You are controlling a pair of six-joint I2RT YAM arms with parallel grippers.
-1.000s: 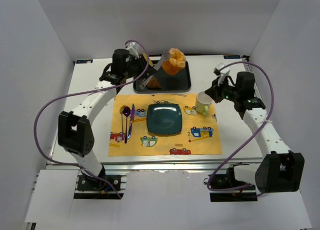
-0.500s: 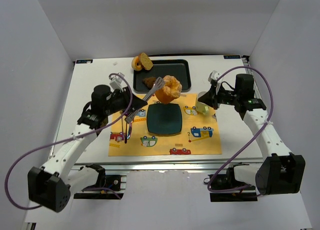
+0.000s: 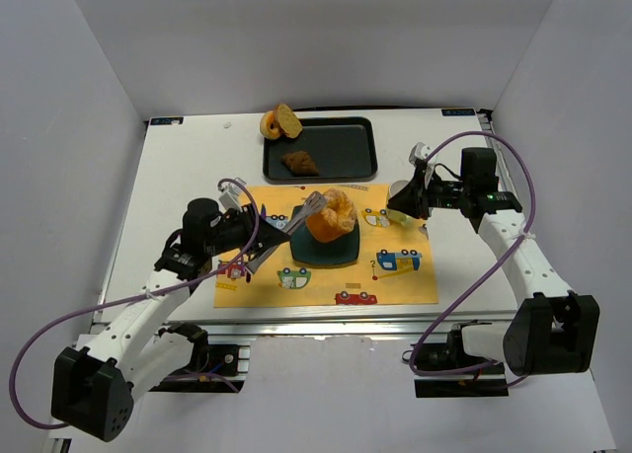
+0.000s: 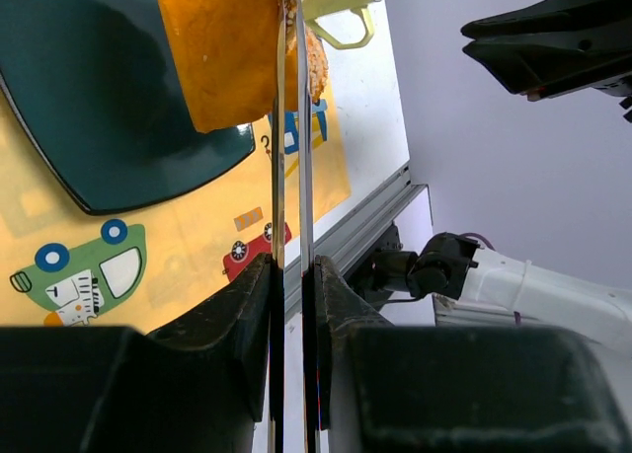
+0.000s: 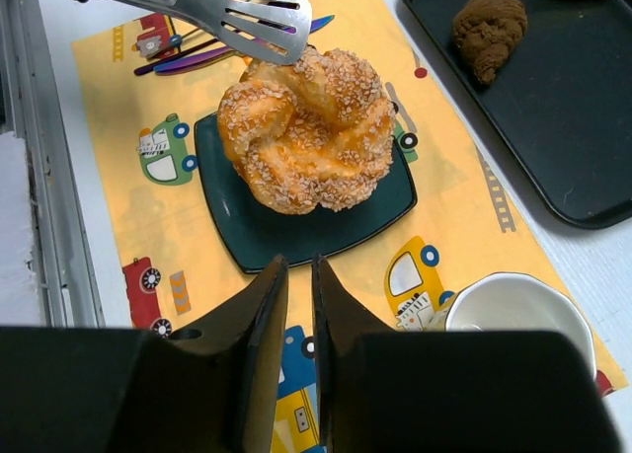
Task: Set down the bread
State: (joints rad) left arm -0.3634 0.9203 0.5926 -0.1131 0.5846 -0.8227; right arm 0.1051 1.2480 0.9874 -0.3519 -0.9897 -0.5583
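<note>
Clamping the handles of the metal tongs (image 5: pixel 212 4), the left gripper (image 4: pixel 288 275) is closed tight, its fingers pressed against the tong arms. The tong blades lie close together at the upper-left edge of the bread (image 5: pixel 308 127), pinching it. The bread hangs from the tongs just above the teal plate (image 5: pixel 296 241), at the centre of the top view. The plate lies on the yellow placemat (image 3: pixel 395 285). The right gripper (image 5: pixel 298 275) hangs over the placemat just beside the pale mug (image 5: pixel 518 315), right of centre, its jaws nearly together with nothing between them.
</note>
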